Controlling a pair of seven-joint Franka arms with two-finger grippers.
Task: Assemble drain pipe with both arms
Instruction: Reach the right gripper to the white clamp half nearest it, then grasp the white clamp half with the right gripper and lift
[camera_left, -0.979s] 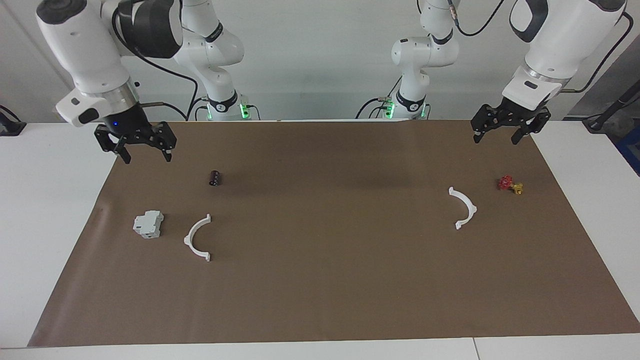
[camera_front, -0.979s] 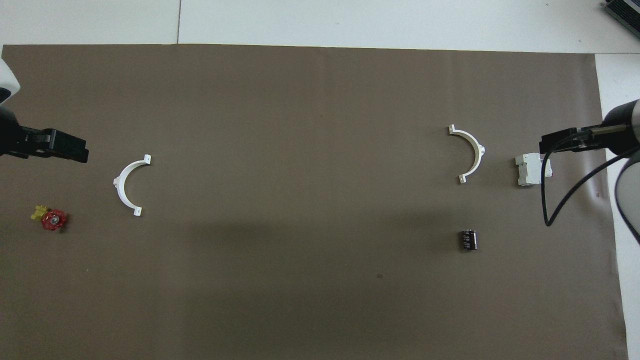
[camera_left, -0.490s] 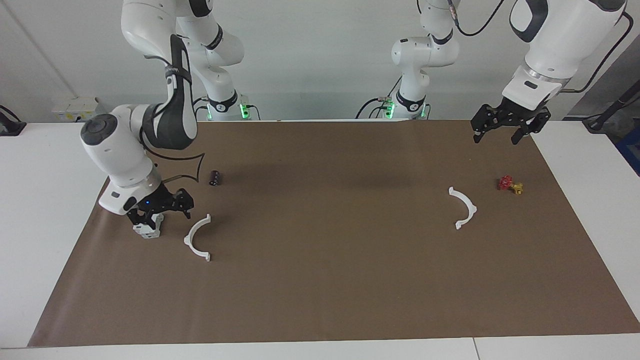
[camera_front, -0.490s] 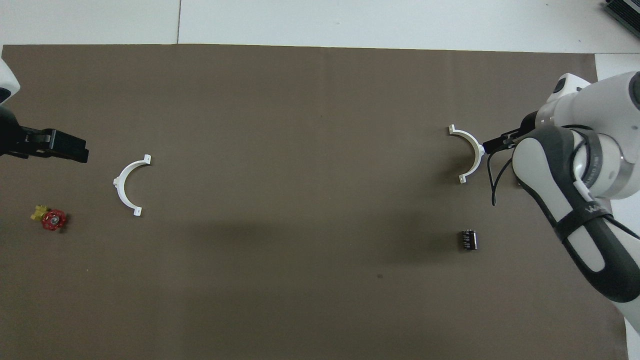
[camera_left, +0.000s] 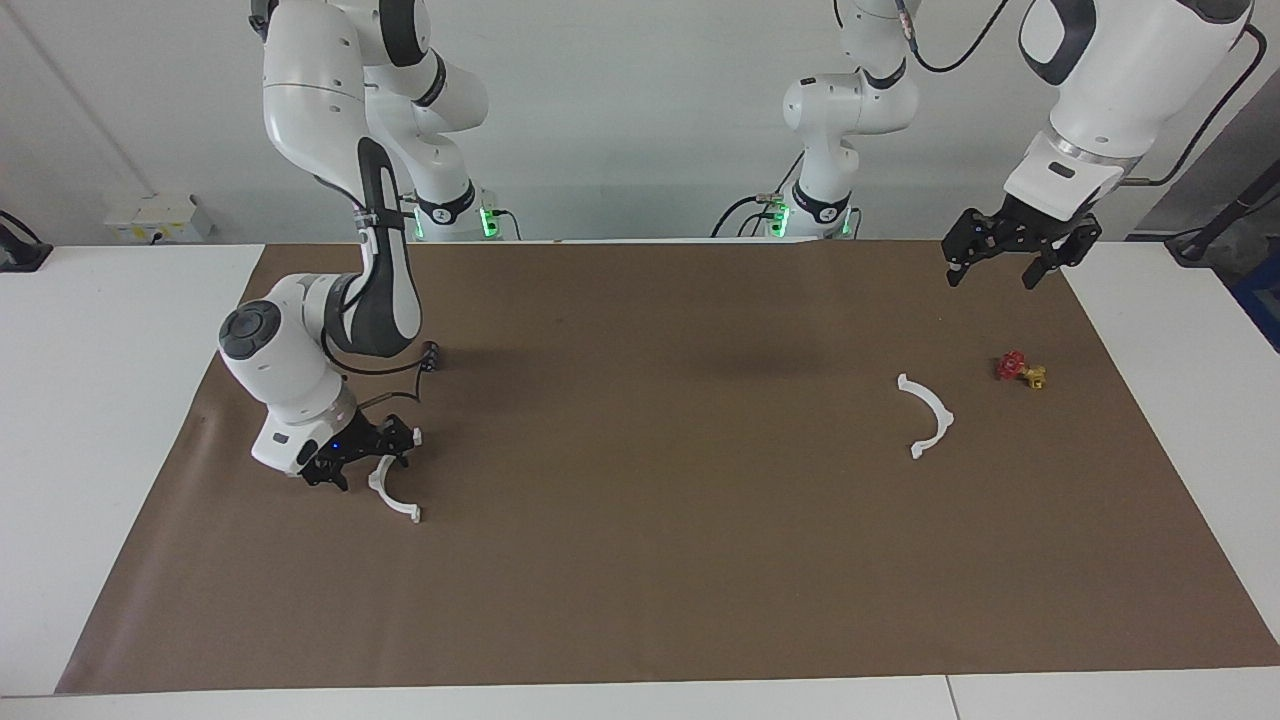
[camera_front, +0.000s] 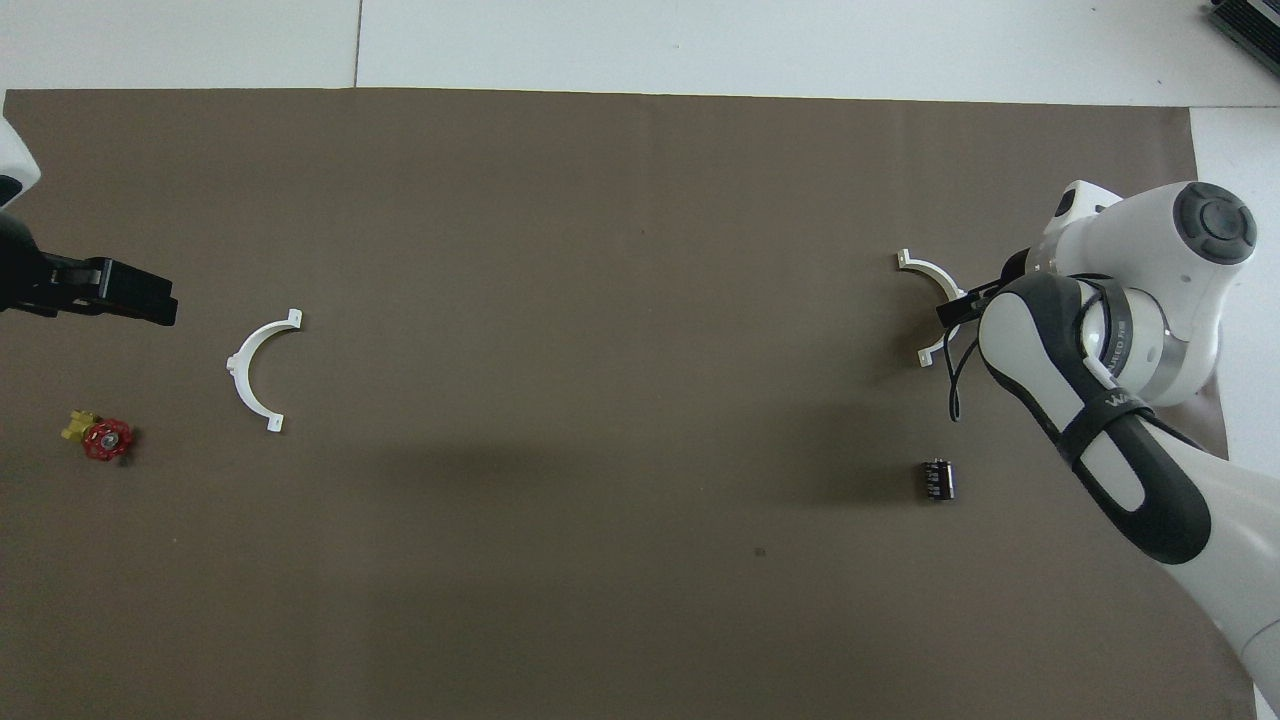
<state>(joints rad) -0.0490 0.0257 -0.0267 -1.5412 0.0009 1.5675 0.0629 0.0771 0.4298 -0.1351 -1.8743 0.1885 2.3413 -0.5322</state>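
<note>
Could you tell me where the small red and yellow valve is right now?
The red and yellow valve lies on the brown mat toward the left arm's end, beside a white half-ring.

Two white robot arms work over a brown mat (camera_left: 640, 560). The right gripper (camera_left: 362, 458) is down at one white half-ring (camera_left: 392, 497) toward the right arm's end, its jaws spread at the ring's mid-arc. The left gripper (camera_left: 1005, 262), jaws apart, hangs over the mat's corner at the left arm's end. The other half-ring (camera_left: 930, 415) lies flat there, near a small red and yellow piece (camera_left: 1020, 369). A small black cylinder (camera_left: 431, 354) sits partly hidden by the right arm.
</note>
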